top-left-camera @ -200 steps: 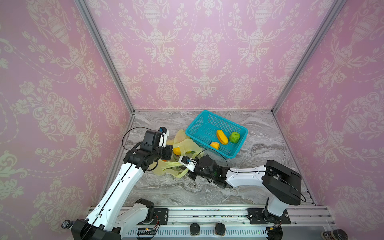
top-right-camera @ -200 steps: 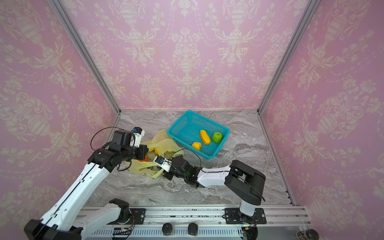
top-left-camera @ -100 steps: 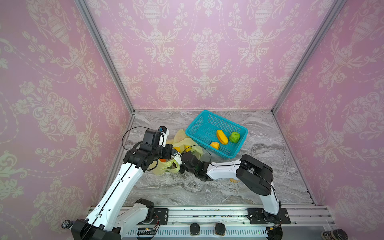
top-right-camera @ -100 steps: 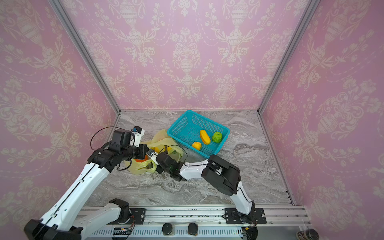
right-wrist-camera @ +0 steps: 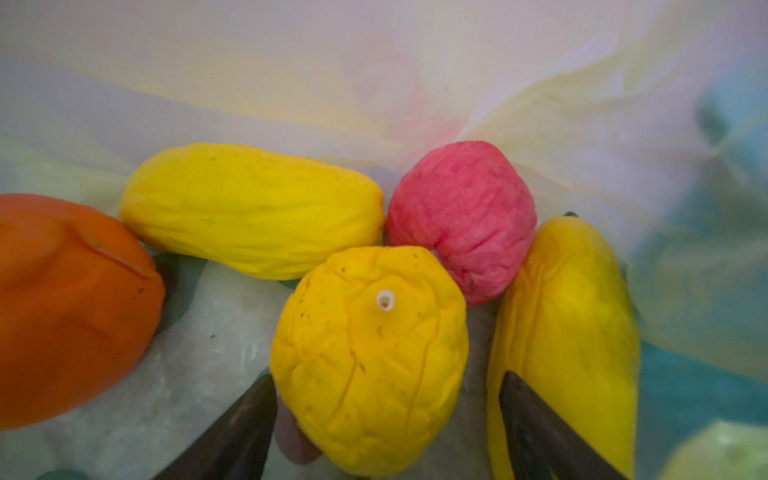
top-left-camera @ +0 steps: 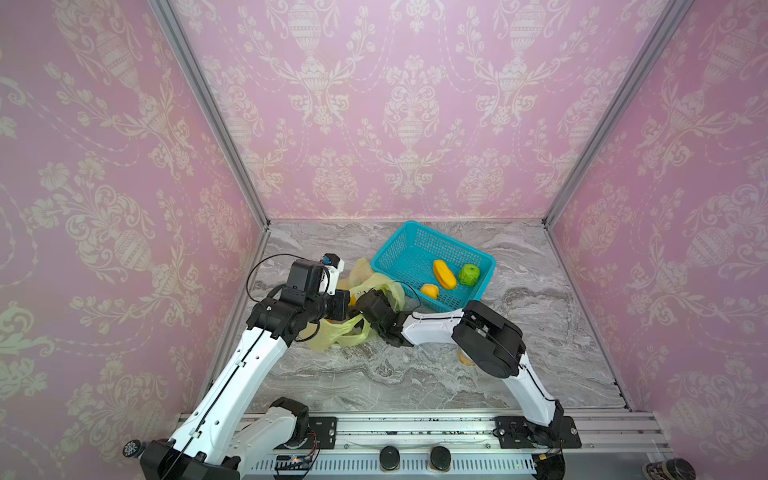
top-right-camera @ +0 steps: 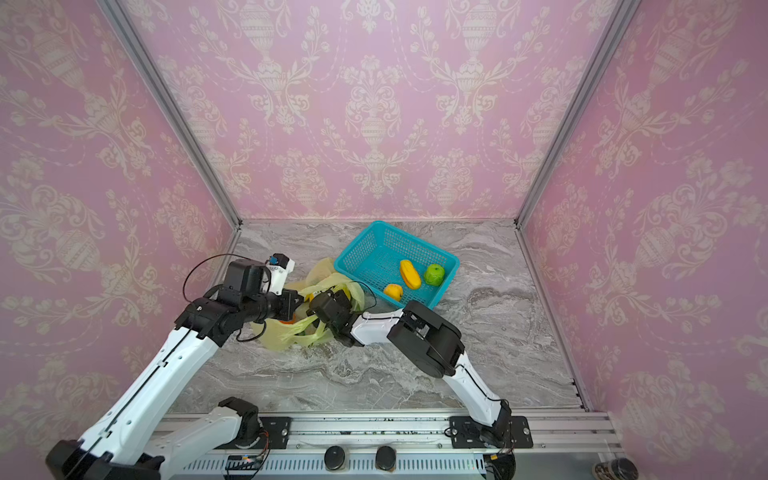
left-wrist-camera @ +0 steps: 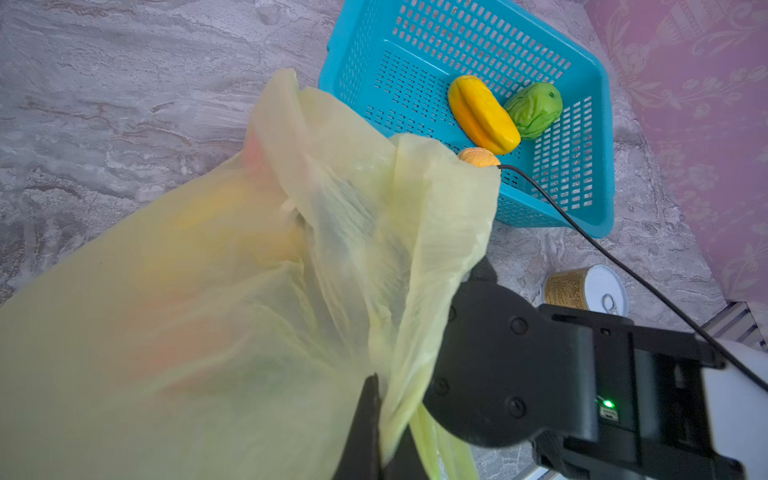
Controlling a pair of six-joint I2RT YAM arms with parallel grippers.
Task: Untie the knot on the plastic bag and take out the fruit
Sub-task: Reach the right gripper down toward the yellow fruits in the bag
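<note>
The plastic bag [top-left-camera: 335,336] [top-right-camera: 291,334] lies between both arms, mouth spread open; its knot is out of view. In the left wrist view my left gripper [left-wrist-camera: 384,432] is shut on the bag's [left-wrist-camera: 232,291] rim film. My right gripper [right-wrist-camera: 386,380] is inside the bag, open, its fingers [right-wrist-camera: 232,432] either side of a round yellow fruit [right-wrist-camera: 370,353] without clamping it. Around it lie an orange fruit [right-wrist-camera: 70,307], a long yellow one [right-wrist-camera: 249,208], a pink-red one [right-wrist-camera: 461,216] and another long yellow one [right-wrist-camera: 569,332].
A teal basket [top-left-camera: 399,249] [top-right-camera: 365,253] stands just behind the bag, holding a long yellow fruit [top-left-camera: 444,274], a green one [top-left-camera: 469,274] and an orange one [top-left-camera: 429,291]. A white-lidded can [left-wrist-camera: 590,289] stands by the right arm. Pink walls close three sides.
My right gripper has moved forward and down into the bag's mouth, and its jaws have opened. The left gripper has kept its hold in place.
</note>
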